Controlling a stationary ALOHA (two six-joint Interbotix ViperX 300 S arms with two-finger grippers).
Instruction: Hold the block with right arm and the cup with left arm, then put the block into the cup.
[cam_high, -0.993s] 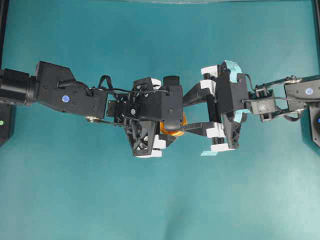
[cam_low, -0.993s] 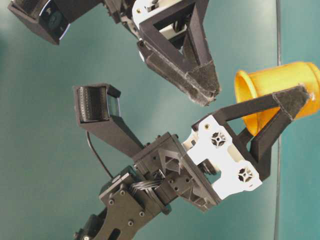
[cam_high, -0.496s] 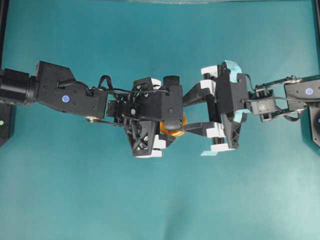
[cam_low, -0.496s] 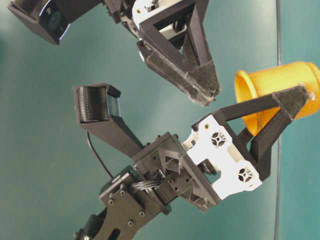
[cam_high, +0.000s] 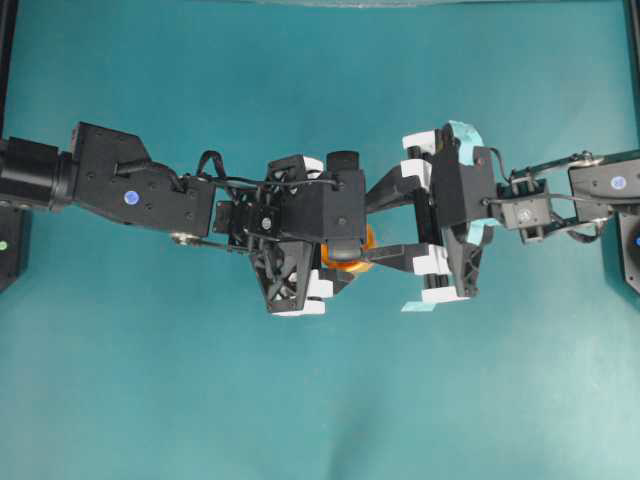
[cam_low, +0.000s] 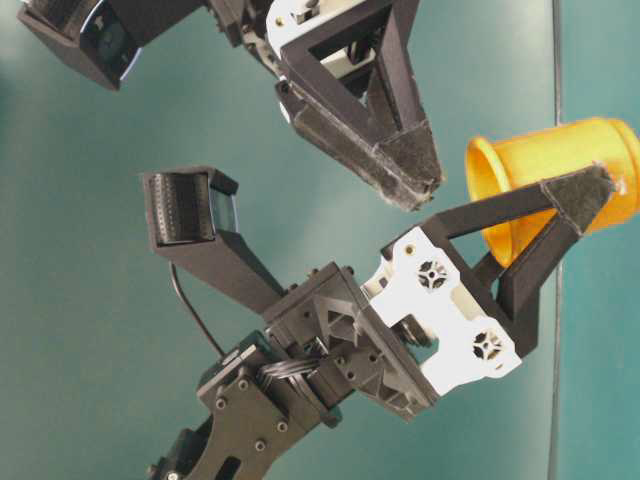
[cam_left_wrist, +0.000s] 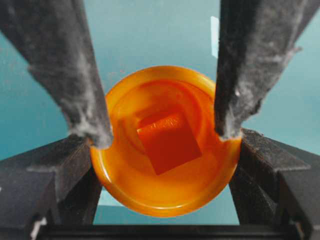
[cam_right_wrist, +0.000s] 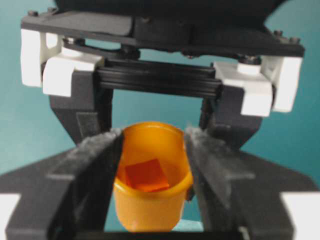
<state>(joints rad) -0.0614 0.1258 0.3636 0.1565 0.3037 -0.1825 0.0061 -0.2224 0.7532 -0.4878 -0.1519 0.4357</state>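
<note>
1. Seen from the right wrist, the nearest things are the right gripper's (cam_right_wrist: 152, 137) own two grey-padded black fingers (cam_right_wrist: 85, 170). They are spread wide with nothing clamped between them. One stands on each side of the cup's mouth, and whether the pads touch the rim cannot be told.
2. Between those fingers is the small translucent orange plastic cup with a round rim (cam_right_wrist: 150, 210). Its open mouth is turned towards the left wrist camera.
3. The tiny orange cube-shaped block (cam_right_wrist: 146, 175) lies inside the cup, on its bottom. The left wrist view looks straight into the mouth and shows the block (cam_left_wrist: 169, 142) sitting a little tilted near the middle.
4. Just behind the cup is the left gripper (cam_left_wrist: 165, 150), closed on the cup. Its black fingers (cam_left_wrist: 50, 170) press the cup's wall from both sides.
5. In the table-level view one left finger (cam_low: 560, 205) crosses the cup's side (cam_low: 560, 150). The tip of the right gripper's padded finger (cam_low: 405, 165) stands just short of the rim, with a gap visible between them.
6. Further back, from overhead, the black left arm with a blue dot on its link (cam_high: 130, 190) reaches in from the left. The black right arm marked with light blue tape (cam_high: 460, 190) reaches in from the right. They meet mid-table, and only a sliver of the cup (cam_high: 345, 264) shows beneath them.
7. Farthest is the flat teal table surface (cam_high: 320, 80) under both arms.
</note>
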